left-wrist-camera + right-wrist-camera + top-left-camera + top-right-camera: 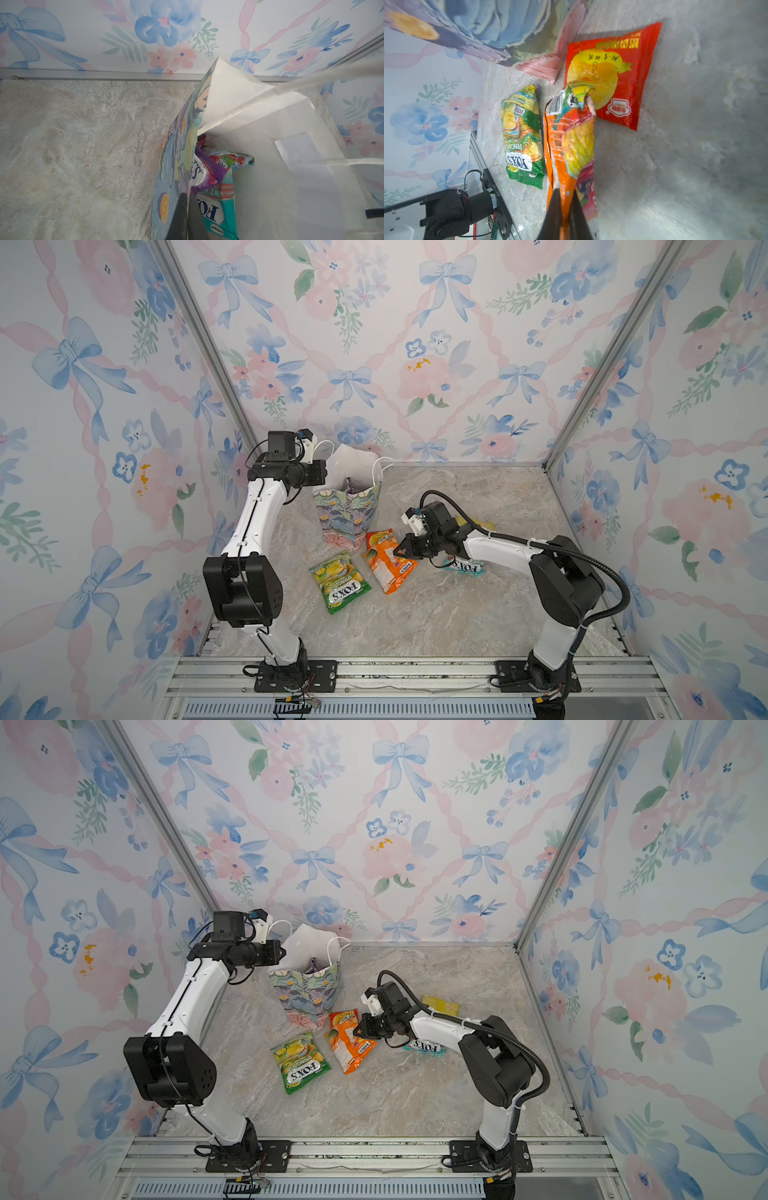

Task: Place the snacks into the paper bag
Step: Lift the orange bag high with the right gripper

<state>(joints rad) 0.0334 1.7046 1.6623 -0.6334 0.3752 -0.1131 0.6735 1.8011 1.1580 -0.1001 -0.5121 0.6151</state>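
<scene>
the right gripper [565, 194] pinches an edge of the flat glossy orange candy packet [384, 572] just beside the upright flowered paper bag [349, 510], whose rim the left gripper [187, 199] clamps; light, limp and slippery, the packet likely needs that seam-edge hold.

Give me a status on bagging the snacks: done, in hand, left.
Done: a purple packet and a teal packet lie inside the paper bag. In hand: the left gripper pinches the bag's wall, and the right gripper is shut on the orange packet. Left: the green packet, red packet, second teal packet and yellow bag, all outside the bag.
</scene>
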